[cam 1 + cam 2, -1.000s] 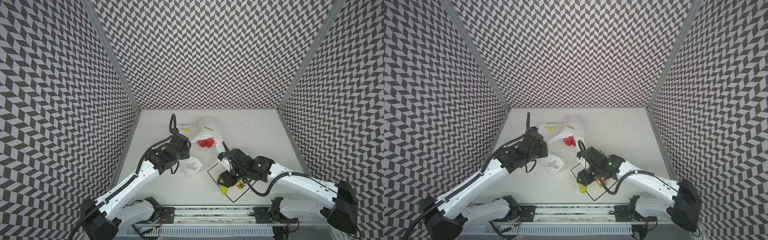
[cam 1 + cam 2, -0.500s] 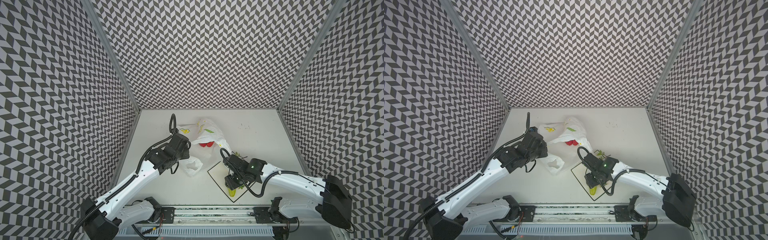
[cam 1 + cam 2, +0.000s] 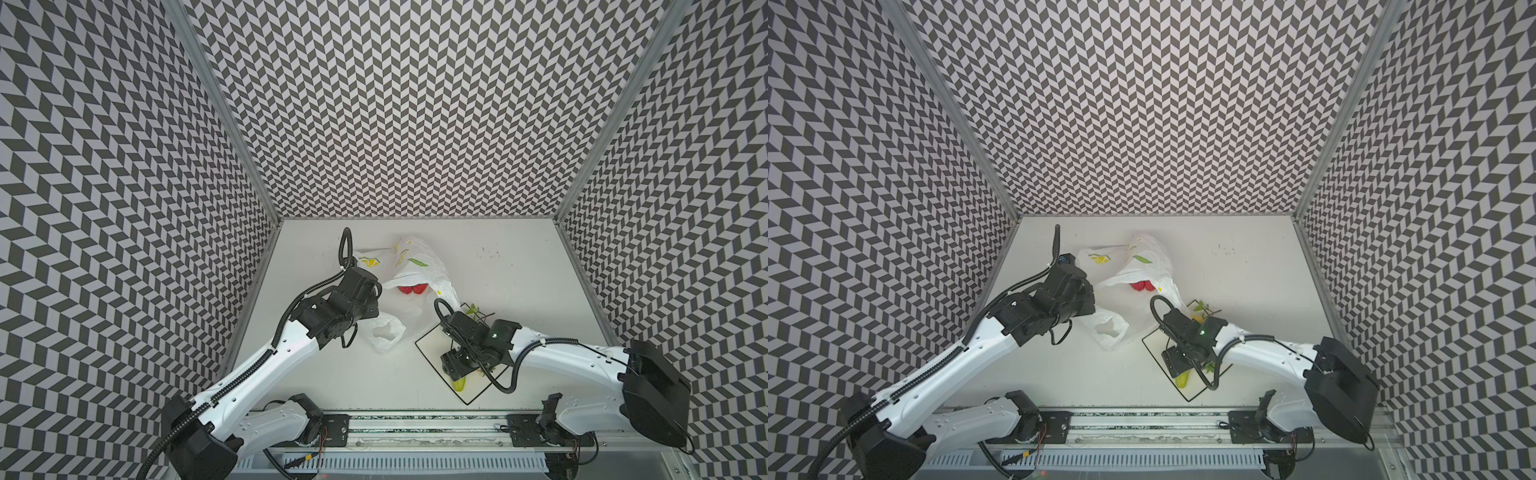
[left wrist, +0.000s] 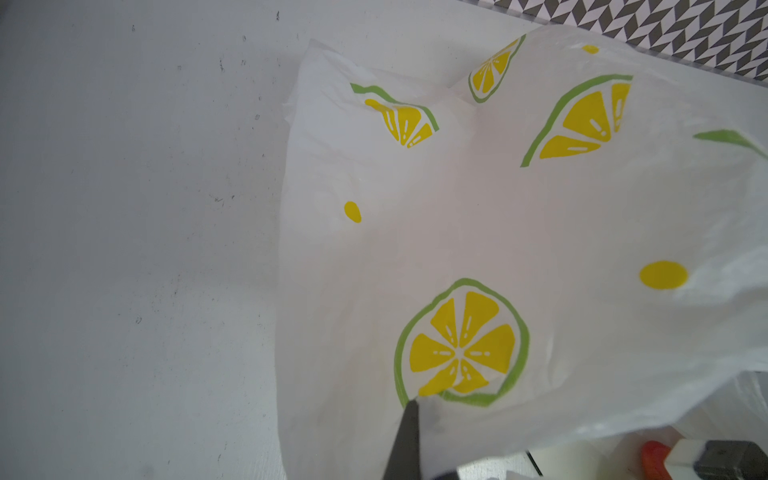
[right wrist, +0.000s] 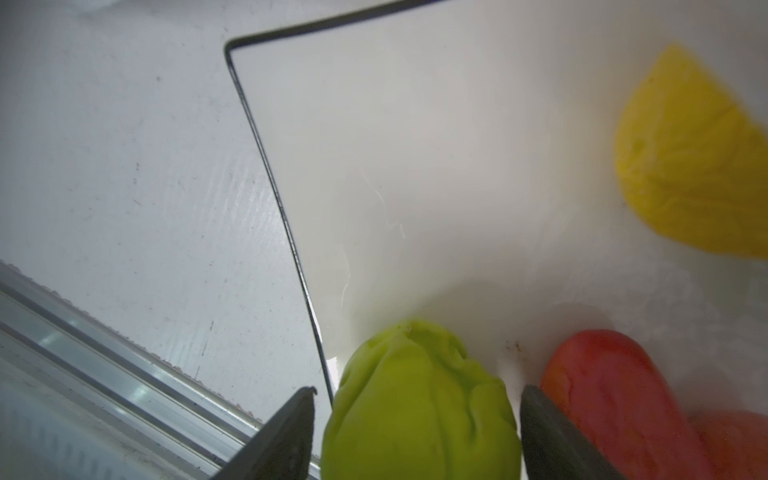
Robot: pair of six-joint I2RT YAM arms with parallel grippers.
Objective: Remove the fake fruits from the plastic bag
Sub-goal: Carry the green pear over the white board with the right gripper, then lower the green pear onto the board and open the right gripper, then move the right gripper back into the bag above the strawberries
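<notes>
The plastic bag (image 3: 415, 266) (image 3: 1144, 266) lies crumpled at mid-table, white with printed lemon slices. My left gripper (image 4: 409, 411) is shut on a fold of the plastic bag (image 4: 498, 232) and holds it up. Two red strawberries (image 3: 412, 289) (image 3: 1142, 285) show in the bag's mouth. My right gripper (image 5: 417, 395) stands open over the plate's front corner, and the ribbed green fruit (image 5: 419, 399) (image 3: 459, 384) rests between its fingers with a gap on each side. A yellow lemon (image 5: 690, 158) and some long reddish fruit also lie on the plate.
The square white plate (image 3: 432, 353) (image 5: 415, 145) with a thin black rim sits at front right, close to the table's metal front rail (image 5: 104, 374). Green leaves (image 3: 471, 309) stick out at its far corner. A bag handle loop (image 3: 384, 332) lies between the arms.
My right gripper has come down to the plate's front corner with the ribbed green fruit, and its jaws have widened off it. The left arm and the bag stay as they were.
</notes>
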